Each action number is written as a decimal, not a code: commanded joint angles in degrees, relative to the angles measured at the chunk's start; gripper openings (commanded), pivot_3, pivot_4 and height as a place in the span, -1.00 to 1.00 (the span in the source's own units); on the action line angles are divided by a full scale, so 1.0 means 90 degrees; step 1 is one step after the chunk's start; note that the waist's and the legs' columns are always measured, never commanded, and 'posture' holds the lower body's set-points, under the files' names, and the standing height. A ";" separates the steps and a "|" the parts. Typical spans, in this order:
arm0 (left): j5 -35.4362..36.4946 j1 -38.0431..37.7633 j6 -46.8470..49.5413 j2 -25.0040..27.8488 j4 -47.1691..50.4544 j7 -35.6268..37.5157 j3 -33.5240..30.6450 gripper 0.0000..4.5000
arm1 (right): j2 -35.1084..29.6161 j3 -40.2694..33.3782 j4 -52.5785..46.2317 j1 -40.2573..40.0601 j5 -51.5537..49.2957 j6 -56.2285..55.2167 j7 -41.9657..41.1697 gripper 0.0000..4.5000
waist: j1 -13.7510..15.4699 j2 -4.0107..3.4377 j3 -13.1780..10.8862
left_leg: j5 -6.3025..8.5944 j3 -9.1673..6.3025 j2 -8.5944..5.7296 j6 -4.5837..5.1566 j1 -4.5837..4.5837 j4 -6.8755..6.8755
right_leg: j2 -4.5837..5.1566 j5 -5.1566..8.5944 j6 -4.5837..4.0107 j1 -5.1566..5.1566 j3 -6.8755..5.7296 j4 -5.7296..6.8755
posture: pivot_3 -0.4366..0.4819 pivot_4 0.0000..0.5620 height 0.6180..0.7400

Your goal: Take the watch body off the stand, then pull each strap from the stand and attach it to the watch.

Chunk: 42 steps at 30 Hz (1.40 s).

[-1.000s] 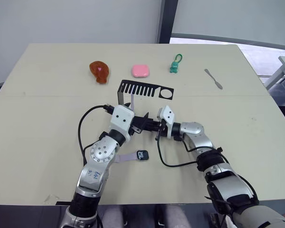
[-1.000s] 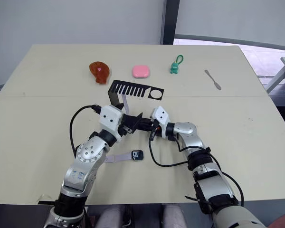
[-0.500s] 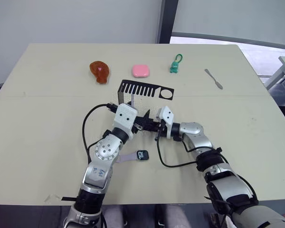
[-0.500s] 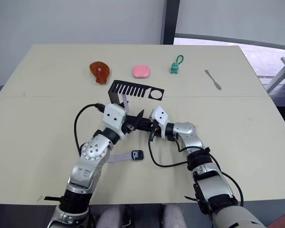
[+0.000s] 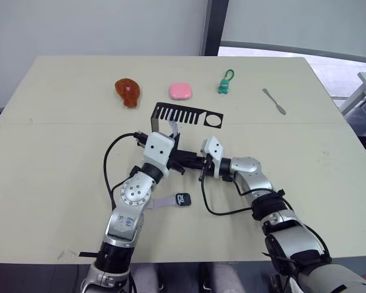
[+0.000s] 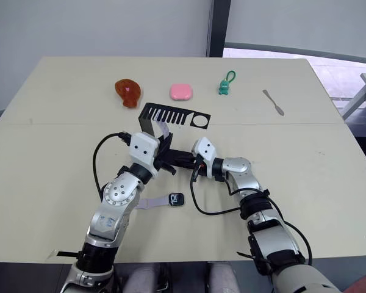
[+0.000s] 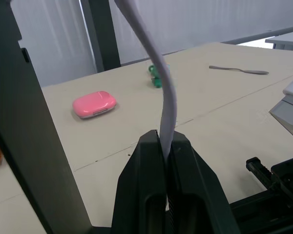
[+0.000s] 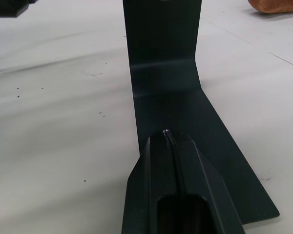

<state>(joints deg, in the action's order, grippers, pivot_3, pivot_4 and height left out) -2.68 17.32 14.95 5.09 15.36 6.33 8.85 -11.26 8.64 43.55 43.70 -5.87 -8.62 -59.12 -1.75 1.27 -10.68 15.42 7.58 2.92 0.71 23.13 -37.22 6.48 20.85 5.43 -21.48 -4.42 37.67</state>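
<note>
The black stand rises mid-table, and a pale strap hangs from its slotted top arm. My left gripper is shut on that strap, pinching it just beneath the arm beside the upright. From the other side my right gripper is shut, its tips resting on the stand's flat foot. The watch body lies on the table nearer me, below both grippers, with another pale strap joined to its left side.
Along the far side of the table sit a brown-orange drumstick-shaped object, a pink rounded object, a small green toy and a grey metal tool. Black cables loop beside both wrists.
My left gripper went from wide open to shut on the hanging strap, having shifted slightly toward the stand. The right gripper stayed put on the foot.
</note>
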 commanded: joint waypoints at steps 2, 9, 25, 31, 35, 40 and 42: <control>-0.0019 -0.0001 -0.0381 -0.0030 0.0357 -0.0051 -0.0111 -0.99 | 0.0053 0.0096 0.0112 -0.0240 0.0119 0.0132 0.0049 -1.00 | 0.0001 0.0001 0.0000 | 0.0000 0.0000 0.0000 0.0000 0.0000 0.0000 | 0.0000 0.0000 0.0000 0.0000 0.0000 0.0000 | -0.05 -0.47 1.00; -0.0102 -0.0158 -0.0100 0.0023 0.0443 -0.0087 -0.0189 -0.99 | 0.0050 0.0117 0.0032 -0.0300 0.0145 0.0185 0.0083 -1.00 | 0.0002 0.0003 0.0002 | 0.0000 0.0000 0.0000 0.0000 0.0000 0.0001 | 0.0001 0.0000 0.0000 0.0000 0.0000 0.0000 | -0.05 -0.47 1.00; -0.0064 -0.0202 -0.0218 -0.0064 0.0564 -0.0074 -0.0185 -0.99 | 0.0075 0.0178 -0.0029 -0.0341 0.0214 0.0283 0.0134 -1.00 | -0.0001 0.0007 0.0005 | 0.0000 -0.0002 0.0000 0.0000 -0.0001 0.0002 | 0.0001 0.0000 0.0000 0.0002 -0.0002 -0.0001 | -0.05 -0.47 1.00; 0.0048 -0.0717 -0.0356 0.0066 0.1070 0.0146 -0.0166 -0.99 | 0.0105 0.0139 0.0003 -0.0325 0.0212 0.0242 0.0238 -1.00 | -0.0005 0.0008 0.0006 | 0.0000 -0.0001 0.0001 0.0000 -0.0003 0.0003 | 0.0001 0.0000 0.0000 0.0002 0.0000 -0.0001 | -0.05 -0.47 1.00; 0.0255 -0.1053 -0.0391 0.0236 0.1404 0.0460 -0.0203 -0.99 | 0.0098 0.0100 -0.0007 -0.0303 0.0179 0.0199 0.0258 -1.00 | -0.0011 0.0009 0.0007 | 0.0000 -0.0001 0.0002 0.0000 -0.0004 0.0003 | 0.0002 0.0000 0.0000 0.0002 0.0000 -0.0001 | -0.05 -0.47 1.00; 0.1294 -0.1513 -0.0361 0.0886 0.1900 0.1438 -0.0779 -0.99 | -0.0049 -0.0089 -0.0569 -0.0414 -0.0250 0.0341 -0.0201 -1.00 | -0.0007 0.0008 0.0007 | 0.0000 -0.0001 0.0003 -0.0001 -0.0005 0.0008 | 0.0002 0.0000 0.0000 0.0002 0.0001 -0.0004 | -0.05 -0.47 1.00; 0.1877 -0.1646 -0.0247 0.1234 0.2037 0.1874 -0.1215 -0.99 | -0.0179 -0.0222 -0.1008 -0.0512 -0.0505 0.0435 -0.0380 -1.00 | -0.0002 0.0007 0.0006 | 0.0001 -0.0002 0.0002 -0.0001 -0.0003 0.0012 | 0.0003 0.0000 0.0000 0.0001 0.0000 -0.0007 | -0.05 -0.47 1.00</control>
<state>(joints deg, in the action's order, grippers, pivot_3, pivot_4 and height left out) 9.02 3.23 12.70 14.49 29.96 19.52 1.51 -11.76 8.05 37.95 40.41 -8.16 -5.72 -60.32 -1.76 1.33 -10.63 15.42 7.55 2.95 0.71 23.13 -37.12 6.51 20.85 5.42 -21.47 -4.43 37.59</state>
